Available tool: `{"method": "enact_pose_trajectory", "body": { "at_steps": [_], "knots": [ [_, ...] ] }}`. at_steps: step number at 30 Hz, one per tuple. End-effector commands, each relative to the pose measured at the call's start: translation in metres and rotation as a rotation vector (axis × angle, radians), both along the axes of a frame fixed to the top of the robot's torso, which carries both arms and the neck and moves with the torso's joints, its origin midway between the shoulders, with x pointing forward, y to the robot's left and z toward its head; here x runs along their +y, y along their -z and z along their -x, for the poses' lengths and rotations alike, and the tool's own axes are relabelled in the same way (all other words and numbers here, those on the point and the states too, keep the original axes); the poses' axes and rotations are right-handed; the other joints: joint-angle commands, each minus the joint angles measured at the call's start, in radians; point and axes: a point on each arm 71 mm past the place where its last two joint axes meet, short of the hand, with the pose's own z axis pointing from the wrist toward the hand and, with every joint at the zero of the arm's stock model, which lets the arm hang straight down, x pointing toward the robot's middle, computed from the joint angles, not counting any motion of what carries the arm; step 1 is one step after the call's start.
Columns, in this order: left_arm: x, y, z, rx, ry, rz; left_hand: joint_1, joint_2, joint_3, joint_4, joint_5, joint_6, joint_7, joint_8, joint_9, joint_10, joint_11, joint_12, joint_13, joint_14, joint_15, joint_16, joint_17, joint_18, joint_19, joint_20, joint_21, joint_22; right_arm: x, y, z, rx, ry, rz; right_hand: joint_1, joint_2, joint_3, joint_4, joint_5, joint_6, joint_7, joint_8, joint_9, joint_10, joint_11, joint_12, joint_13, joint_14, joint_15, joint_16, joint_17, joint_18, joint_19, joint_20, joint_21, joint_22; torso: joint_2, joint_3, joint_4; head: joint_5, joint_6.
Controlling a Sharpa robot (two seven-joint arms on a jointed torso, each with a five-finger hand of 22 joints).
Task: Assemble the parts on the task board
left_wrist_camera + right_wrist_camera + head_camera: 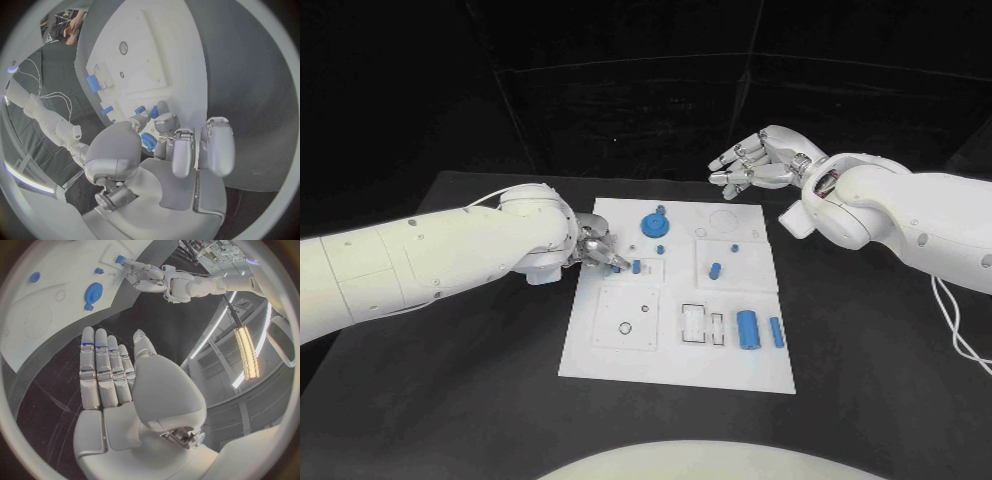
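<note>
- The white board (678,365) lies in the middle of the black table (877,380), with small blue parts spread over it.
- The left hand (599,250) reaches over the board's left edge. Its fingers (181,150) are curled around a small blue peg (636,267), and the fingertips seem to touch it. I cannot tell whether they truly grip it.
- The right hand (759,158) hovers above the table just beyond the board's far right corner, fingers slightly curled and together, holding nothing.
- A round blue knob (655,222) stands just beyond the left hand. Another peg (714,270) lies in the middle, and two blue cylinders (749,327) lie near the right edge.
- Risk: a shallow pinch could let the peg slip or roll out as the hand lifts.
- Risk: the curled fingers crowd the knob, so a careless sweep could knock it or shift the board.
- Risk: the left arm hides the peg from overhead, so aiming it at a hole may go wrong.
</note>
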Motion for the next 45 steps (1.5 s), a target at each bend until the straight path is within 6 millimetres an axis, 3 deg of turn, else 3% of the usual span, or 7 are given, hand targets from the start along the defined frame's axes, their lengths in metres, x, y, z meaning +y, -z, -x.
{"method": "enact_pose_trajectory", "body": {
  "at_steps": [1,13,17,24,33,40,45],
  "knots": [
    [0.002,0.002,0.001,0.008,-0.007,-0.009,-0.001,-0.015,-0.013,0.002,-0.002,0.007,0.001,0.008,0.0,0.005,-0.002,0.005,0.0,0.107,-0.007,0.003,0.263,0.005,0.02,-0.008,0.003,0.07,0.0,-0.001,0.0,-0.001,-0.008,-0.001,-0.005,0.005,-0.006,0.0,0.001,-0.004,0.0,0.007,0.0,-0.005,0.001,0.004,-0.001,-0.006,0.0,-0.007,-0.001,0.005,0.005,0.002,-0.006,-0.001,0.0,0.0001,-0.0001,0.0,0.001],
    [0.006,-0.005,-0.006,-0.07,-0.092,0.145,-0.007,-0.047,-0.179,0.051,-0.003,-0.013,0.004,0.005,-0.012,-0.019,-0.001,-0.023,-0.04,0.107,-0.008,0.003,0.263,0.01,0.009,-0.011,-0.022,0.047,0.0,-0.001,0.0,-0.001,-0.006,-0.001,-0.005,0.005,-0.006,0.0,0.001,-0.004,0.0,0.007,0.0,-0.005,0.001,0.004,-0.001,-0.006,0.0,-0.007,-0.001,0.005,0.005,0.002,-0.006,-0.001,0.0,0.0006,-0.0004,-0.001,0.002],
    [0.009,-0.009,-0.008,-0.093,-0.124,0.258,0.044,-0.059,-0.239,0.058,0.0,-0.106,0.045,-0.051,-0.044,-0.189,0.036,-0.212,-0.262,0.1,0.021,-0.013,0.244,0.044,-0.066,0.01,-0.172,-0.1,0.0,-0.001,0.0,-0.003,-0.006,0.002,-0.006,0.005,-0.007,0.0,0.001,-0.004,0.0,0.007,0.0,-0.005,0.001,0.004,-0.001,-0.007,0.0,-0.007,-0.001,0.005,0.005,0.002,-0.007,-0.002,0.0,0.0008,-0.0004,-0.002,0.003],
    [0.016,-0.015,-0.008,-0.136,-0.13,0.386,0.178,-0.044,-0.339,0.059,0.005,-0.209,0.11,-0.102,-0.118,-0.342,0.099,-0.276,-0.333,-0.062,0.071,-0.371,-0.113,0.135,-0.281,0.069,-0.702,-0.582,-0.001,-0.001,0.0,-0.006,-0.004,0.006,-0.008,0.005,-0.008,0.001,0.001,-0.004,0.0,0.007,0.0,-0.005,0.001,0.004,-0.002,-0.007,0.0,-0.007,-0.002,0.005,0.005,0.003,-0.008,-0.002,0.001,-0.0003,-0.0008,-0.006,0.004],
    [-0.008,-0.031,-0.013,-0.336,0.082,0.484,0.453,0.017,-0.219,-0.079,0.013,-0.212,0.122,-0.122,-0.179,-0.444,0.109,-0.374,-0.43,-0.146,0.082,-0.568,-0.281,0.137,-0.278,0.073,-0.797,-0.656,-0.001,-0.001,-0.001,-0.012,-0.001,0.005,-0.008,0.005,-0.009,0.001,0.002,-0.005,0.0,0.007,0.0,-0.005,0.001,0.004,-0.002,-0.007,0.0,-0.007,-0.002,0.005,0.005,0.003,-0.008,-0.003,0.001,0.0005,-0.002,-0.012,0.01],
    [-0.035,-0.037,-0.012,-0.516,0.319,0.446,0.518,-0.051,-0.088,-0.166,0.01,-0.129,0.128,-0.237,-0.303,-0.451,0.121,-0.502,-0.578,-0.221,0.093,-0.714,-0.411,0.139,-0.292,0.074,-0.837,-0.682,0.001,-0.002,-0.001,-0.024,-0.003,0.0,0.001,0.012,-0.006,-0.005,0.003,0.013,-0.005,0.019,0.004,-0.007,-0.002,0.004,-0.005,-0.008,-0.001,-0.007,-0.002,0.005,0.008,0.002,-0.013,-0.006,0.0,0.0007,-0.0013,-0.021,0.017],
    [-0.047,-0.033,-0.013,-0.562,0.419,0.361,0.468,-0.094,-0.083,-0.163,0.008,-0.089,0.119,-0.3,-0.363,-0.439,0.118,-0.539,-0.64,-0.127,0.092,-0.582,-0.315,0.138,-0.241,0.077,-0.816,-0.676,0.004,-0.003,-0.001,-0.031,-0.006,-0.004,0.006,0.014,-0.005,-0.009,0.002,0.022,-0.008,0.023,0.005,-0.009,-0.003,0.004,-0.006,-0.009,-0.002,-0.007,-0.002,0.006,0.009,0.002,-0.015,-0.007,0.001,0.0005,-0.003,-0.025,0.023]
  ]
}}
